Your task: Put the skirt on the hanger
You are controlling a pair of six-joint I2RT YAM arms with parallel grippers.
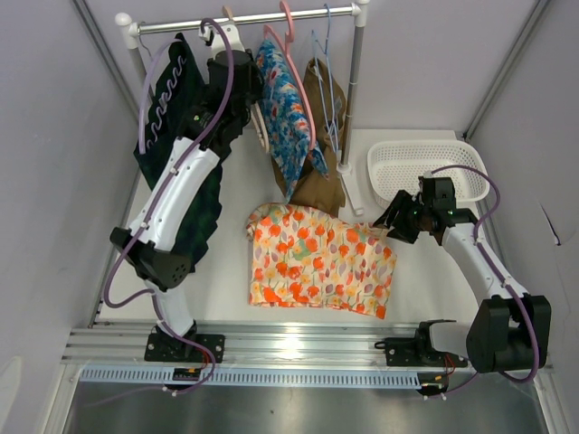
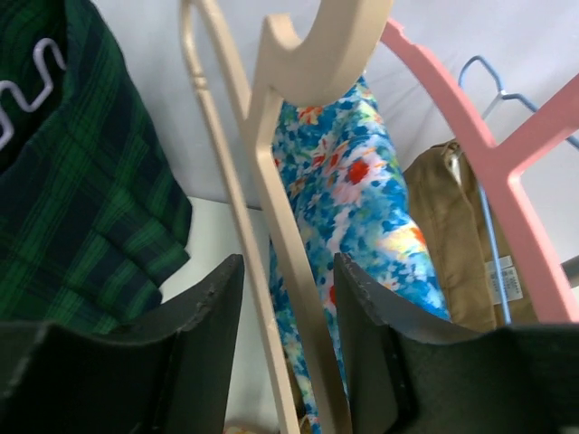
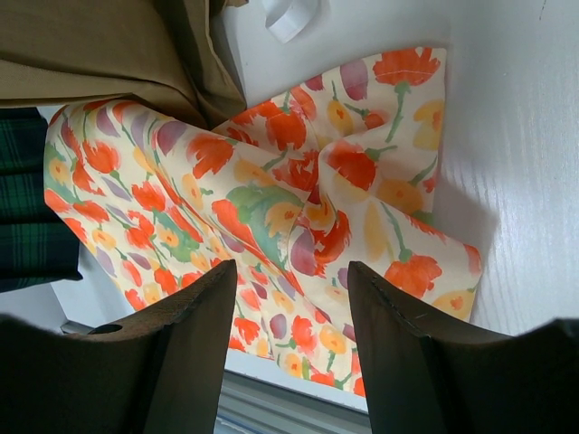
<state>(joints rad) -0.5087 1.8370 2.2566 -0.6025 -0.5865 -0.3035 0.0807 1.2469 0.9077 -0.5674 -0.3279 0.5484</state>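
Skirt [image 1: 321, 262], orange floral, lies rumpled flat mid-worktop [image 1: 226, 280], not yet on any hanger. Right gripper [image 3: 294, 271] hovers over its right edge, jaws apart, nothing held; likely staged to pick up the fabric. Left gripper [image 2: 289, 262] is up at the rail [image 1: 262, 20], jaws open astride the cream hanger [image 2: 289, 208], with a gap showing on one side, so no firm grip. Probably fetching that hanger because it is bare. The neighbouring blue floral garment [image 1: 285, 117] hangs just beside it.

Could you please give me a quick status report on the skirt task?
Left gripper straddling cream plastic hanger on rail, grip unconfirmed. Right gripper open above orange floral skirt, lying on table. Blue floral garment hangs beside hanger.
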